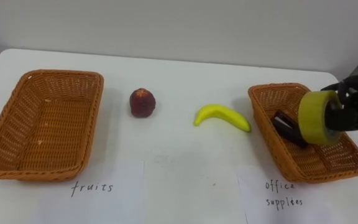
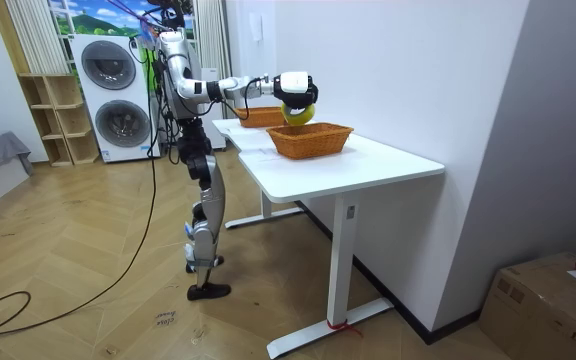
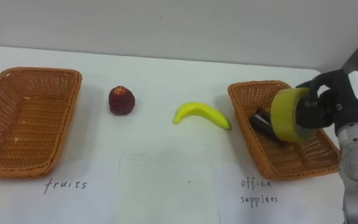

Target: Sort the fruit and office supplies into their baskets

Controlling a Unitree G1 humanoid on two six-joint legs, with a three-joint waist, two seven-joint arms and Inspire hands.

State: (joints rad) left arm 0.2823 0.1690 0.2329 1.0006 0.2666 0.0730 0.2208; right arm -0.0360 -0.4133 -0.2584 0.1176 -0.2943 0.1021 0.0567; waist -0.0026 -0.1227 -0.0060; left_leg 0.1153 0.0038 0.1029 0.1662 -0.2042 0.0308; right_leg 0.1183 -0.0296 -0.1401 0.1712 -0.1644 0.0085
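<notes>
Right hand [image 3: 329, 93]: at the frame's right edge, fingers curled round the yellow tape roll [image 3: 286, 115].
Tape roll: was held over the office-supplies basket [image 3: 260, 84], right of frame.
Black item [image 3: 263, 122]: lay inside that basket.
Banana [image 3: 201, 114]: lay mid-frame on the table [image 3: 166, 174].
Red fruit [image 3: 122, 100]: stood left of centre.
Fruit basket [image 3: 17, 124]: sat far left.

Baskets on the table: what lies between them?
In the left eye view, a dark red fruit and a banana lie apart between the left basket and the right basket.
</notes>
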